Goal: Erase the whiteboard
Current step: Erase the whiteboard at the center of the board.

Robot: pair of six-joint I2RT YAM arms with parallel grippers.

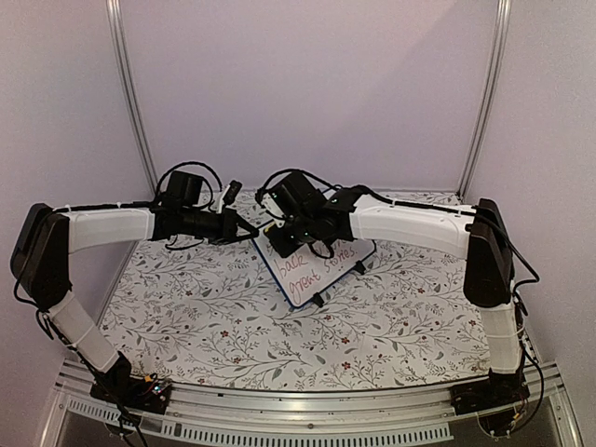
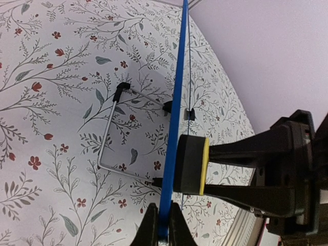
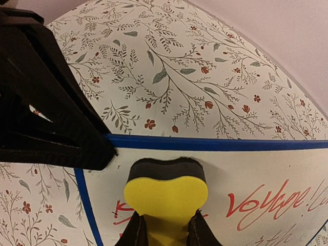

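Floral-patterned table (image 1: 214, 317) carried the whiteboard (image 3: 266, 174), its blue edge pinched by the left tool (image 2: 163, 225); the right tool (image 3: 166, 233) gripped a yellow eraser (image 3: 166, 195) against its face.

the whiteboard (image 1: 326, 270) stands tilted on the tabletop (image 1: 223, 326), centre far. the left claw (image 2: 159, 226) clamps its left edge. the right claw (image 3: 166, 231) holds the sponge (image 3: 166, 193) touching its face, by the far-left corner.

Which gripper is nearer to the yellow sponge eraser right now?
Right. The right gripper is shut on the yellow sponge eraser, holding it against the whiteboard. The left gripper is clamped on the whiteboard's blue edge, close beside the eraser but not touching it.
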